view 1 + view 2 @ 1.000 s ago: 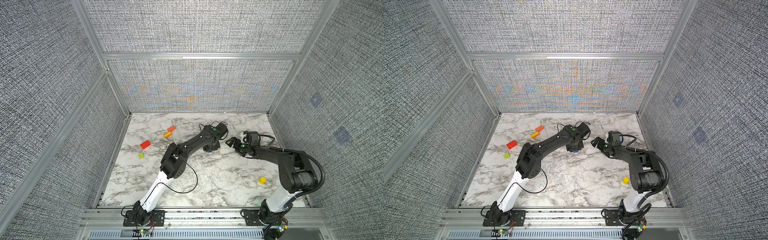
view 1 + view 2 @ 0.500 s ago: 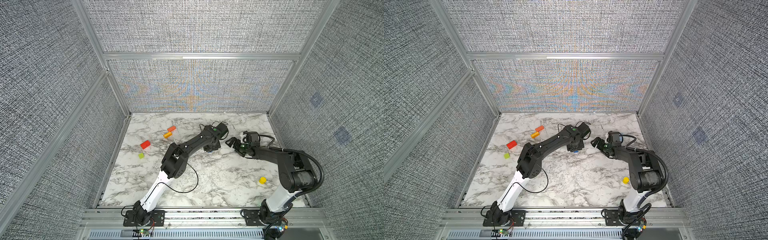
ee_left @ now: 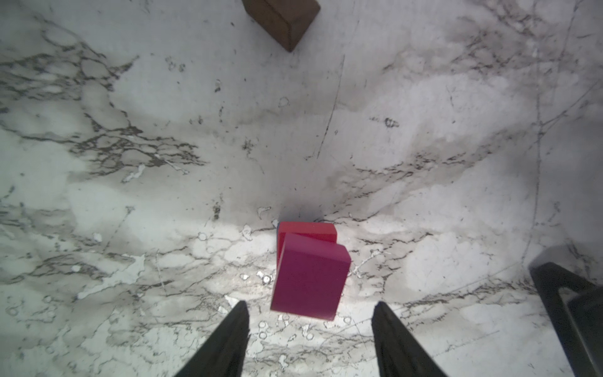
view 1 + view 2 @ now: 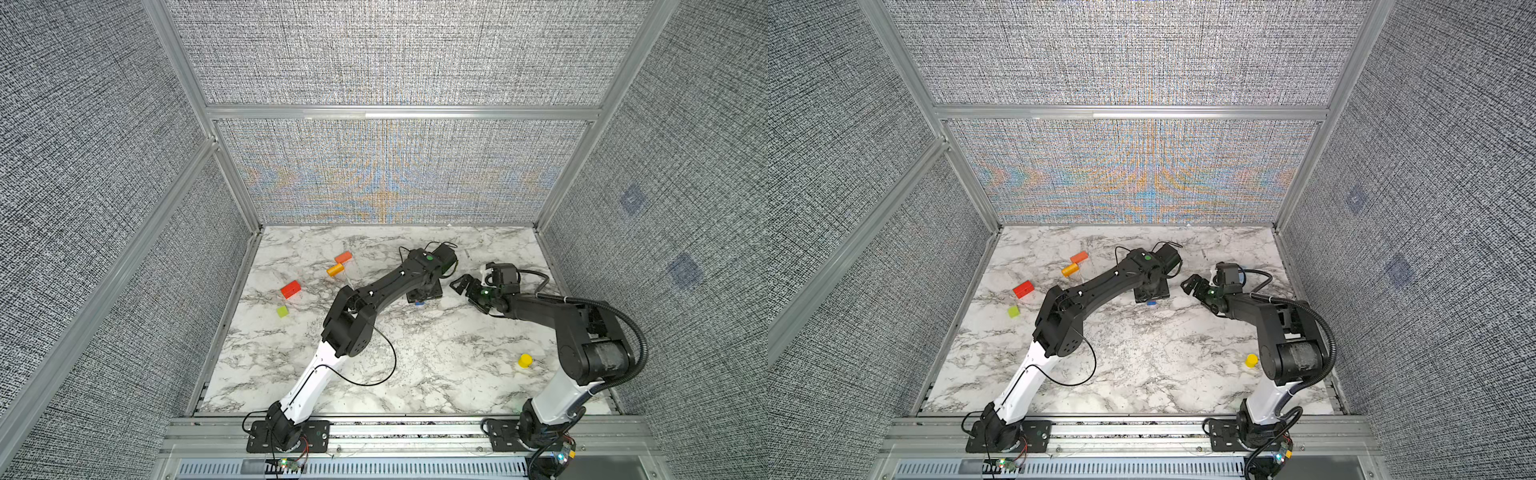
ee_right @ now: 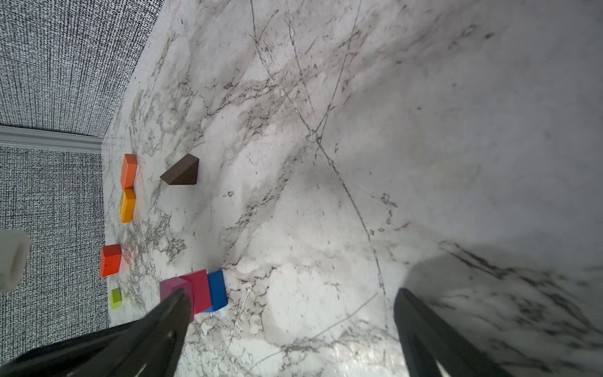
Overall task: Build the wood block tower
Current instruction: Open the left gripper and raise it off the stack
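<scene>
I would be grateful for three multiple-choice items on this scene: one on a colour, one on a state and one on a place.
1. What colour is the tower's top block?
A) pink B) green C) yellow
2. How is the left gripper?
A) shut on the top block B) shut, empty C) open, holding nothing
3. Where is the yellow block?
A) on the tower B) on the table near the right arm C) in the left gripper

1 A: the left wrist view shows pink uppermost.
2 C: its fingers stand apart, with gaps beside the top block.
3 B: both top views show it by that arm.
</scene>
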Available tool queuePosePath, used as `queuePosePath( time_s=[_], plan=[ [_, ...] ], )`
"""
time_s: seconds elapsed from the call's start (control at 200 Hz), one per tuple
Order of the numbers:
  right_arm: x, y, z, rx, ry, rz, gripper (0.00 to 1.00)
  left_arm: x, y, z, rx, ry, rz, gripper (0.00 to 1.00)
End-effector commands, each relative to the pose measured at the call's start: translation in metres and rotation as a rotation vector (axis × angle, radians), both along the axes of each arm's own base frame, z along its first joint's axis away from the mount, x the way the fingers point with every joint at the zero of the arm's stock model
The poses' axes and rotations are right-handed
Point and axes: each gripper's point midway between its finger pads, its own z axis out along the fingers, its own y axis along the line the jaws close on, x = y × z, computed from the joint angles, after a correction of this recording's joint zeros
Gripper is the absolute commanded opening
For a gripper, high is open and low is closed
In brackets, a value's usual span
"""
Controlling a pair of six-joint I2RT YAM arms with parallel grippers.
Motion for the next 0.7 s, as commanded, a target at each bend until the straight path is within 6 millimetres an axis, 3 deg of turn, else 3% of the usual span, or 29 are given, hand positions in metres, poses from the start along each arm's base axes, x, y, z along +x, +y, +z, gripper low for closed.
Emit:
queuePosePath(
  time_s=[0.0, 0.21, 0.325, 0.525, 0.66, 0.695],
  plan=[
    [0.002, 0.002, 0.003, 0.0, -0.019, 0.012, 0.99, 0.001, 0.012, 0.016, 0.046, -0.031, -0.013, 0.7],
    [0.0, 0.008, 0.008, -0.02, -0.026, 0.045, 0.99, 0.004, 0.058, 0.069, 0.145, -0.109, 0.016, 0.74],
    [-0.003, 0.021, 0.02, -0.052, -0.048, 0.093, 0.99, 0.001, 0.091, 0.085, 0.118, -0.105, 0.051, 0.74],
    [-0.006, 0.041, 0.04, -0.184, -0.091, 0.164, 0.99, -0.002, 0.165, 0.102, 0.066, -0.128, 0.129, 0.71],
    [-0.001, 0.053, 0.045, -0.232, -0.104, 0.182, 0.99, -0.003, 0.214, 0.096, 0.059, -0.11, 0.187, 0.68],
    [0.01, 0.06, 0.061, -0.231, -0.143, 0.18, 0.99, -0.003, 0.226, 0.092, 0.055, -0.103, 0.206, 0.67]
  ],
)
